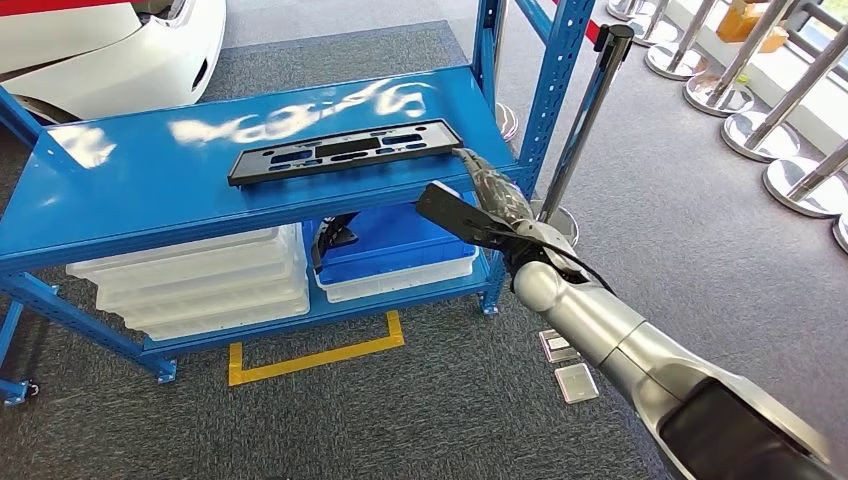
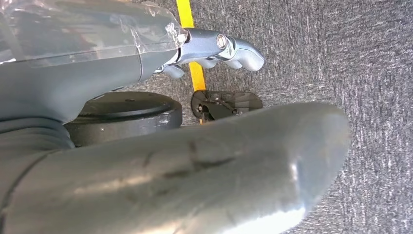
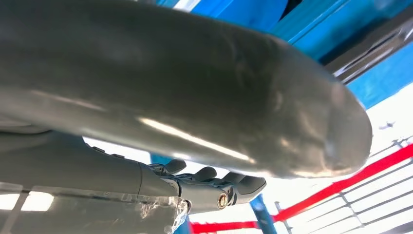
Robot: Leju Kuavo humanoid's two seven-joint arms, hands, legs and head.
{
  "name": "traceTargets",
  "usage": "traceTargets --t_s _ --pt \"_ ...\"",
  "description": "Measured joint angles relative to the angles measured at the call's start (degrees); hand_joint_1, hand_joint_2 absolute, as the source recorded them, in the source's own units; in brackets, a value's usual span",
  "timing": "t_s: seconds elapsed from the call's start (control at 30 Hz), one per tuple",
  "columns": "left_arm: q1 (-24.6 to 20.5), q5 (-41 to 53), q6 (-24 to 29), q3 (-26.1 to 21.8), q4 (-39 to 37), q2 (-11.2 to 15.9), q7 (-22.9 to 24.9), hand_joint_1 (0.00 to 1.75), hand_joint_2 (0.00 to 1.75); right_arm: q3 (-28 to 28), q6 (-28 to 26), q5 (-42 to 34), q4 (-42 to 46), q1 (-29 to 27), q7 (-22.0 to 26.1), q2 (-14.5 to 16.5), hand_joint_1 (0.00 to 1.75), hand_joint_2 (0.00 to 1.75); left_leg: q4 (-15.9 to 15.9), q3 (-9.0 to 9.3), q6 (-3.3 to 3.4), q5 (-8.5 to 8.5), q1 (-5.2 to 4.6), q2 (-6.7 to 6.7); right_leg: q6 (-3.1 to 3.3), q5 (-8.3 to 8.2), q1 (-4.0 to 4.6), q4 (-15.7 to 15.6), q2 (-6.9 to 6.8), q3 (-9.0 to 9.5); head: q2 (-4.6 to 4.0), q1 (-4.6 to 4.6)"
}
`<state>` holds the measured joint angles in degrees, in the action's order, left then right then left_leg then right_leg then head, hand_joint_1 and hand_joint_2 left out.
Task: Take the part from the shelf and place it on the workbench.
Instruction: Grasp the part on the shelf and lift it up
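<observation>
I had the right hand point(image 1: 492, 200) up at the front right corner of the blue shelf point(image 1: 120, 190), fingers point(image 3: 234, 185) loosely spread w/ nothing held, tips by the black part point(image 1: 345, 150) lying flat on the top deck beyond.

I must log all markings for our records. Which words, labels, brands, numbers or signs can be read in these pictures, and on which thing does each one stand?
None can be read.
The black part on the blue shelf shows no text.
The white bins and blue bin show no labels.
</observation>
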<state>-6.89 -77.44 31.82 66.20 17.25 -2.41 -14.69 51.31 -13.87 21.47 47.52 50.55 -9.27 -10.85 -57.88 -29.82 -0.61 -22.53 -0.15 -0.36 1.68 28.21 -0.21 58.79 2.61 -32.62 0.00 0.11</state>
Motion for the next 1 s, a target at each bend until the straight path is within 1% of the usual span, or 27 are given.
traceTargets --t_s 0.2,0.4,0.5,0.6,0.77,1.0 --pt "-0.2 0.5 0.0 1.6 -0.2 -0.1 1.1 0.0 0.0 5.3 6.6 7.1 -0.5 5.0 -2.7 2.9 0.0 0.0 0.0 -0.01 0.0 0.0 -0.01 -0.01 0.01 0.0 0.0 0.0 -0.01 -0.02 0.0 0.03" --pt "-0.2 1.1 -0.2 2.7 -0.2 -0.1 2.6 0.0 0.0 9.7 14.0 13.0 -3.8 7.9 -3.7 5.2 0.0 0.0 0.0 -0.02 -0.01 0.0 -0.01 -0.03 0.01 0.0 -0.01 0.0 -0.02 -0.03 0.0 0.01" --pt "-0.2 1.3 -0.6 3.1 -0.2 -0.1 3.8 0.0 0.0 12.1 17.6 15.6 -6.4 8.9 -4.1 6.0 0.0 0.0 0.0 -0.01 -0.01 0.0 -0.02 -0.03 0.01 0.0 -0.01 0.0 -0.02 -0.03 0.0 -0.01" --pt "-0.2 1.3 -1.4 3.4 -0.2 -0.1 5.7 0.0 0.0 13.6 20.3 17.5 -8.7 9.6 -5.0 6.1 0.0 0.0 -0.1 -0.02 -0.01 0.0 -0.02 -0.03 0.01 -0.01 -0.01 0.0 -0.02 -0.04 0.0 -0.01" --pt "-0.2 1.5 -2.3 4.2 -0.2 -0.1 7.4 0.0 0.0 15.1 21.3 18.2 -11.7 10.3 -5.7 6.0 0.0 0.0 -0.1 -0.02 -0.01 0.0 -0.02 -0.02 0.01 -0.01 -0.01 0.0 0.0 -0.04 0.0 0.03" --pt "-0.3 2.2 -3.4 4.7 -0.3 -0.1 8.7 0.0 0.0 16.1 20.3 19.6 -13.0 10.4 -5.1 5.7 0.0 0.0 -0.1 -0.02 -0.01 0.0 -0.02 -0.02 0.01 -0.02 -0.01 0.0 0.0 -0.04 0.0 0.02"
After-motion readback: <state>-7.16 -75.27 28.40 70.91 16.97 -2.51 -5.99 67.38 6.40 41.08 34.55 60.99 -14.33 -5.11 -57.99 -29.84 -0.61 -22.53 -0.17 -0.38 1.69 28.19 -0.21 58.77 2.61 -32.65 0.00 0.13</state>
